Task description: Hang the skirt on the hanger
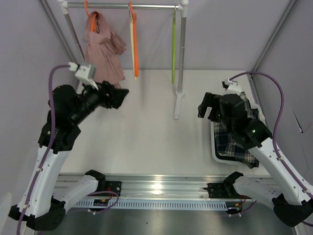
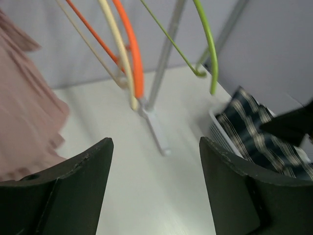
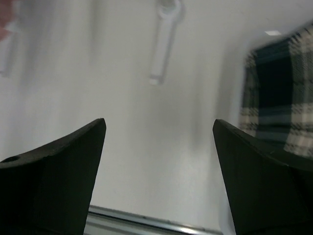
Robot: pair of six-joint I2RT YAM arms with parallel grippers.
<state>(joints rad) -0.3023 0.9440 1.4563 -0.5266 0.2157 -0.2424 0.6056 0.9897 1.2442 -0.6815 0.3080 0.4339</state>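
Nothing of the job is done yet. The plaid skirt [image 1: 229,141] lies heaped in a white bin [image 1: 215,149] at about 3 o'clock on the counter [image 1: 146,132], partly hidden under the right arm. The cream hanger [image 1: 131,54] hangs bare on the rail [image 1: 122,6] at about 12 o'clock, pressed against an orange hanger [image 1: 136,49], with a pink garment [image 1: 102,54] to its 9 o'clock side and a lime-green hanger [image 1: 173,49] to its 3 o'clock side. The left claw [image 1: 117,95] is raised at about 10 o'clock, facing the rail, jaws spread and empty. The right claw [image 1: 207,108] hovers just off the bin's 11 o'clock corner, also spread wide and holding nothing. All 3 stages appear to remain: picking up the skirt, reaching the hanger, and fitting the 2 together.
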